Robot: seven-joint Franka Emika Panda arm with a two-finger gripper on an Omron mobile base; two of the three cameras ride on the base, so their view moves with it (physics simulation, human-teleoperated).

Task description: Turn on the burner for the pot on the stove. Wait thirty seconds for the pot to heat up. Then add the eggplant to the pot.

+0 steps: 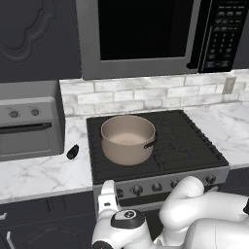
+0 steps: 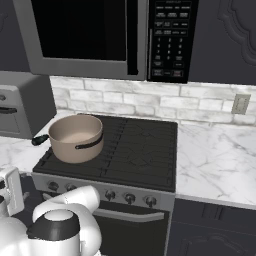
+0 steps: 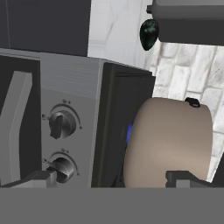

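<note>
The tan pot [image 1: 128, 138] [image 2: 76, 137] stands on the front left burner of the stove [image 1: 189, 141] [image 2: 145, 150], its dark handle pointing right. The small dark eggplant [image 1: 72, 152] [image 2: 39, 140] lies on the marble counter just left of the stove. My gripper [image 1: 107, 192] [image 2: 11, 189] hangs open in front of the stove's left end, level with the knob row, holding nothing. In the rolled hand view, two knobs [image 3: 59, 124] sit close ahead, with the pot [image 3: 168, 144] and eggplant [image 3: 148, 34] beyond. A small blue patch [image 3: 128, 133] shows at the pot's base.
A grey two-knob toaster oven [image 1: 26, 129] stands on the counter left of the eggplant. A microwave [image 1: 146, 34] hangs above the stove. Marble counter [image 2: 215, 155] stretches right of the cooktop. The oven's bar handle [image 2: 130, 214] runs below the knobs.
</note>
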